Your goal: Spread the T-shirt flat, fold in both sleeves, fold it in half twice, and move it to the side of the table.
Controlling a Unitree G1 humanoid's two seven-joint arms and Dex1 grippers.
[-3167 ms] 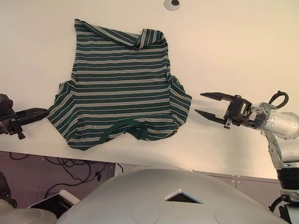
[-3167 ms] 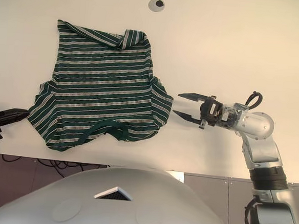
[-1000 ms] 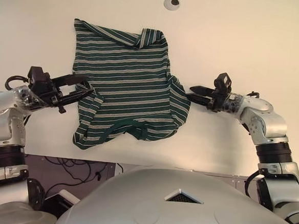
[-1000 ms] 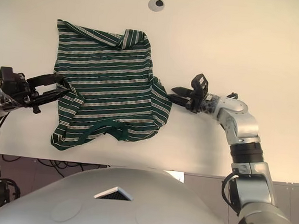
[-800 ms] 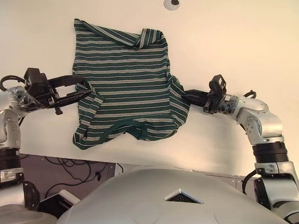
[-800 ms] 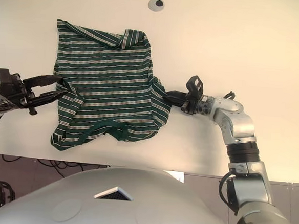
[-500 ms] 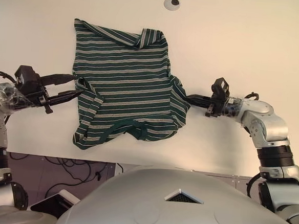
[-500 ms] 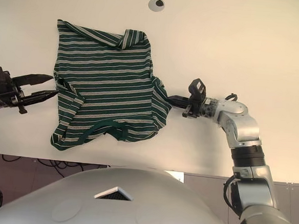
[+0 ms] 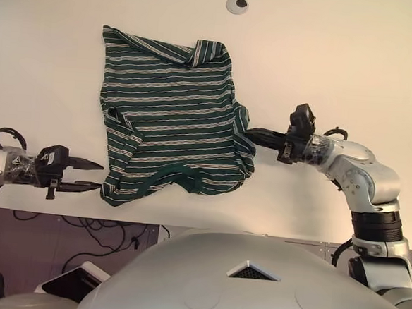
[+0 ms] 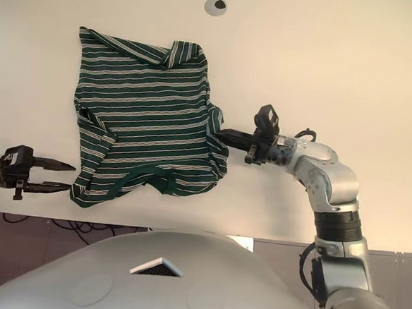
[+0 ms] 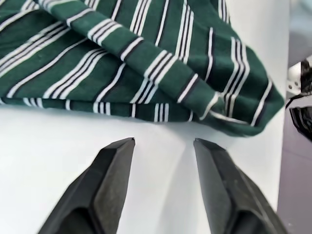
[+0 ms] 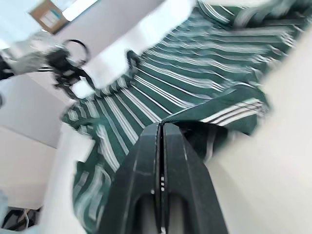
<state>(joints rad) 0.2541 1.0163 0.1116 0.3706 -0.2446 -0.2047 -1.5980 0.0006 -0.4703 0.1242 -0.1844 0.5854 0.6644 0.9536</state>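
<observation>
A dark green T-shirt [image 9: 173, 117] with white stripes lies on the white table [image 9: 338, 79], its collar at the near side. Its left sleeve is folded in over the body. My right gripper [image 9: 251, 133] is shut on the edge of the right sleeve [image 12: 229, 105], which is lifted and bunched against the shirt's right side. My left gripper [image 9: 100, 175] is open and holds nothing. It sits low over the table just left of the shirt's near-left corner [image 11: 243, 114], with its tips a short way from the cloth.
A small round grey disc [image 9: 237, 4] is set in the table beyond the hem. The table's near edge [image 9: 292, 233] runs nearer to me than both grippers, with cables [image 9: 101, 232] on the floor below. Bare tabletop stretches to the right and far right.
My left gripper has let go of the left sleeve and drawn back toward the near-left corner. My right gripper has shut on the right sleeve and pulled it inward over the shirt.
</observation>
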